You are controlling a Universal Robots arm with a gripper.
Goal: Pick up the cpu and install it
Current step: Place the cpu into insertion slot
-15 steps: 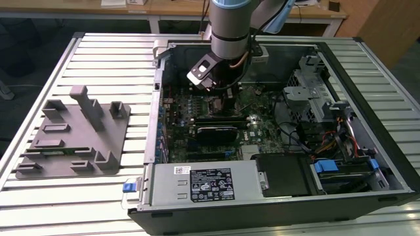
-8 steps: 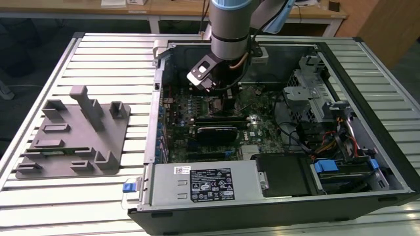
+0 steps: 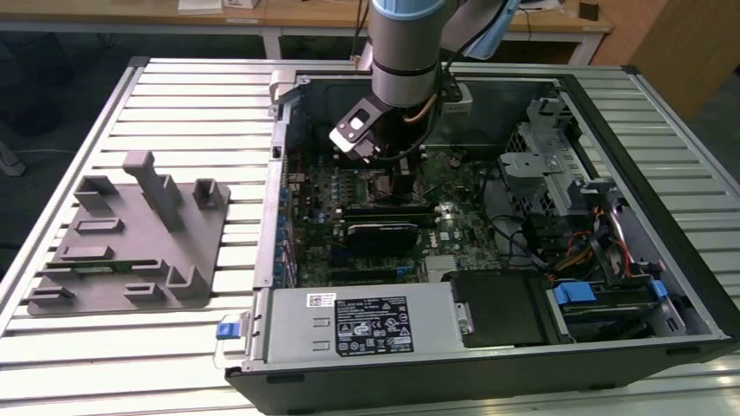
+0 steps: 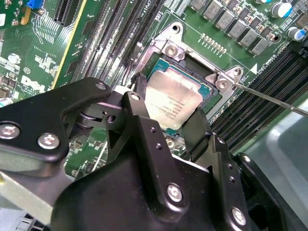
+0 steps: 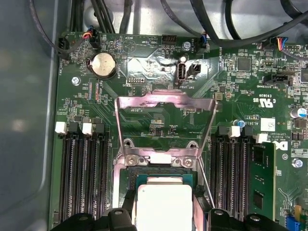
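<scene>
The cpu (image 4: 173, 98), a flat square chip with a silvery top, lies in the open socket (image 4: 174, 48) on the green motherboard; it also appears in the first wrist view (image 5: 163, 199). My gripper (image 4: 164, 109) is shut on the cpu, one black finger (image 4: 137, 120) against one side and the other against the opposite side. The socket's metal load plate (image 5: 166, 103) stands flipped up beyond the chip. A thin lever rod (image 4: 269, 98) sticks out beside the socket. In the exterior view my arm (image 3: 399, 69) reaches down into the open computer case (image 3: 647, 130).
Memory slots (image 5: 86, 168) flank the socket on both sides. A black block (image 3: 382, 234) sits on the board nearer the power supply (image 3: 364, 321). Cable bundles (image 3: 521, 234) and drive bays fill the exterior view's right. A grey fixture (image 3: 127, 234) stands on the slatted table outside the case.
</scene>
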